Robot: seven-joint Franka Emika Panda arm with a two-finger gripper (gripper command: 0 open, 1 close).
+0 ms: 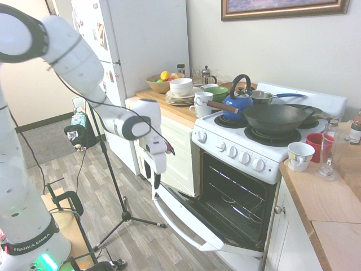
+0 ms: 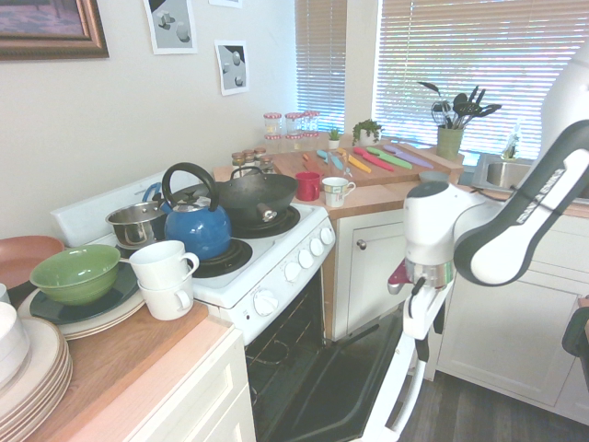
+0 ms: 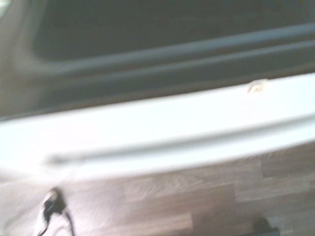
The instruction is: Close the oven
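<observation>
The oven (image 1: 248,169) is sitting in the middle of the kitchen, between the white cabinets (image 2: 515,313) and the wooden counter (image 1: 321,197). It is big and white, with a row of round knobs (image 1: 237,151) on the front. Its inside is showing dark, with wire racks (image 1: 240,192) in it. The oven door (image 1: 197,217) is hanging partway open, sloping up over the wood floor (image 1: 113,203).

The white arm (image 1: 84,68) is reaching down from high up toward the door. On top of the stove a black wok (image 1: 274,118) and a blue kettle (image 1: 238,104) are sitting. A white cup (image 1: 300,156) and a red cup (image 1: 319,146) are standing on the counter beside it.

The white bar handle (image 1: 175,223) is running along the door's outer edge, from one side of the door to the other. The gripper (image 1: 154,182) is pointing straight down, right above one end of that bar, very near it. In the second outside view, the gripper (image 2: 414,324) is also hanging just over the handle (image 2: 396,387). So the handle is lying below the gripper, and the oven's dark opening is off to the side, past the tilted door.

The fingers are wide open, and they are holding nothing. The wrist view is blurry, but the white door edge (image 3: 157,132) is stretching across it with the floor showing past it.

The door probably needs lifting from under this edge and swinging up toward the knobs.
</observation>
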